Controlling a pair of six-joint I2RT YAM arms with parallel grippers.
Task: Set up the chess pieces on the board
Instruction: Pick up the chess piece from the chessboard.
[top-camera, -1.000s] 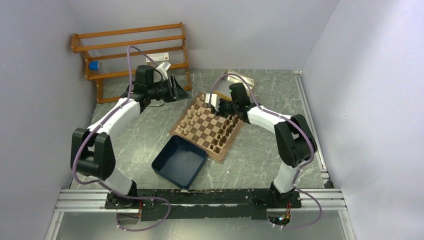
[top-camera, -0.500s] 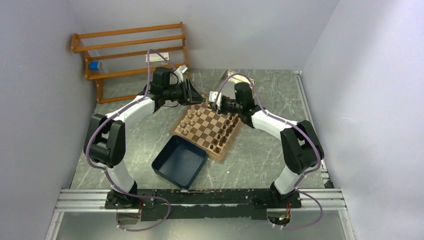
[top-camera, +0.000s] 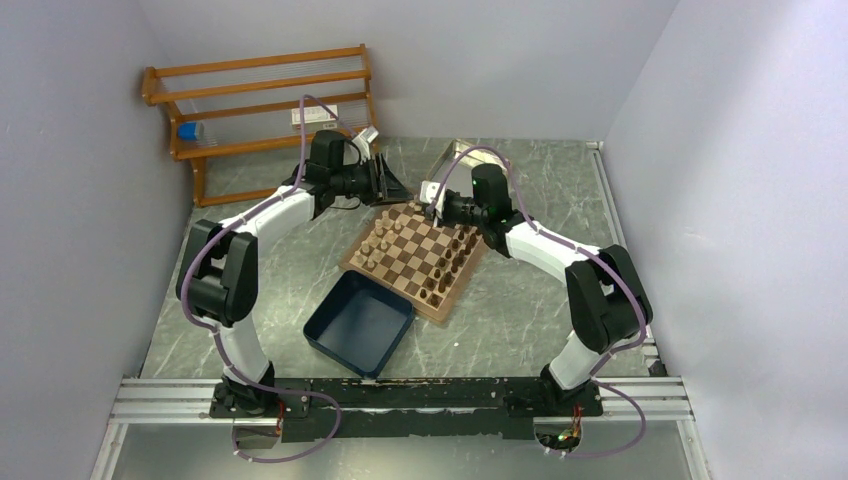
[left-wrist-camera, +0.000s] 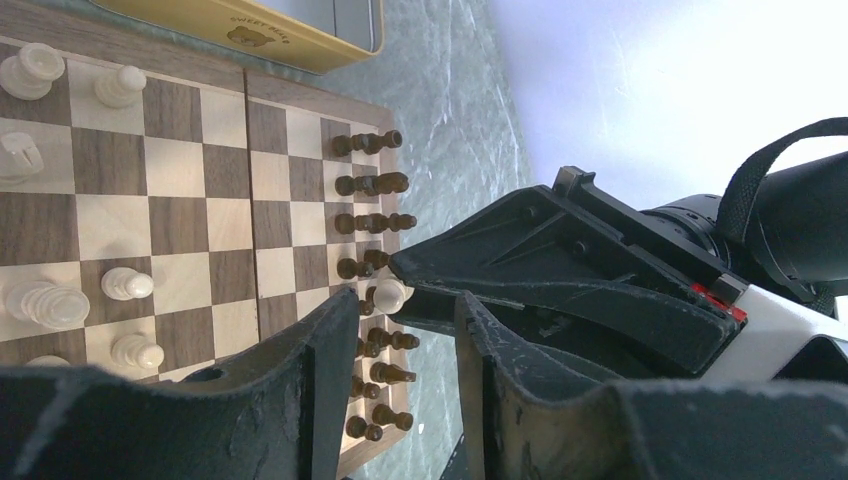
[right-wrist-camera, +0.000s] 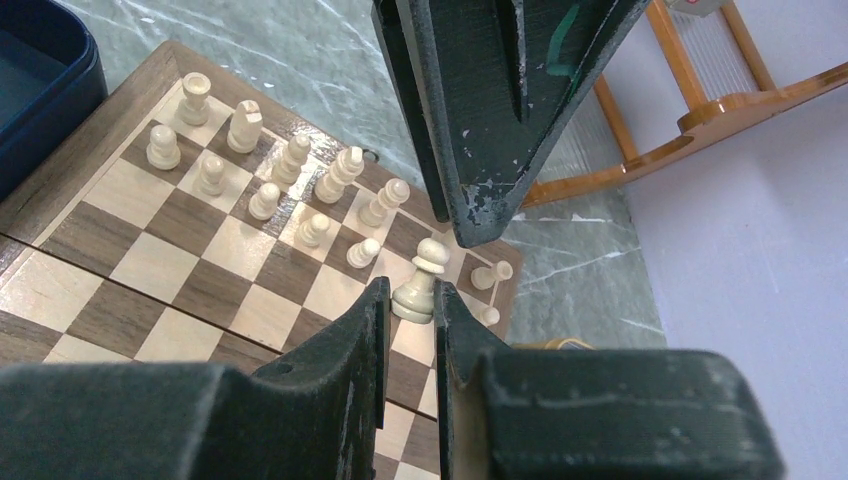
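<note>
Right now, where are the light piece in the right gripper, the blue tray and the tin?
light piece (right-wrist-camera: 420, 285): right wrist view, its stem.
blue tray (top-camera: 358, 322): top view, bare floor.
tin (left-wrist-camera: 250, 36): left wrist view, yellow side wall.

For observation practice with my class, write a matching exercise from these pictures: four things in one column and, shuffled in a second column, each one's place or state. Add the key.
Column 1
1. left tool
2. right tool
3. navy tray
4. wooden rack

Column 2
A. standing in the far left corner
B. shut on a light pawn
C. open, holding nothing
D. lying beside the near left edge of the board

Pairs: 1-C, 2-B, 3-D, 4-A
</note>
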